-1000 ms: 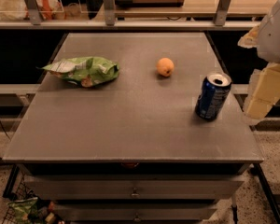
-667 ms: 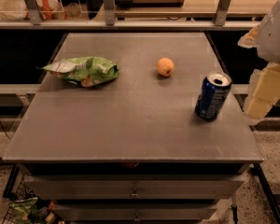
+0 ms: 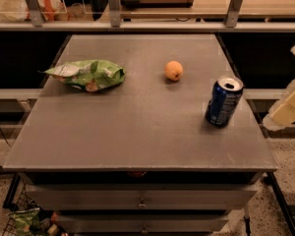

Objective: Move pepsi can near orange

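Note:
The pepsi can, dark blue with a silver open top, stands upright near the right edge of the grey table. The orange lies further back and to the left of the can, about a can's height away from it. My gripper shows as a pale shape at the right edge of the view, beyond the table's edge and to the right of the can, apart from it. Most of the arm is out of view.
A wide green snack bag lies on the left part of the table. A railing with metal posts runs behind the table. Drawers sit under the tabletop, and a wire basket is at the lower left.
My arm and gripper have shifted to the right, further out of view and away from the can. The can, orange and bag have not moved.

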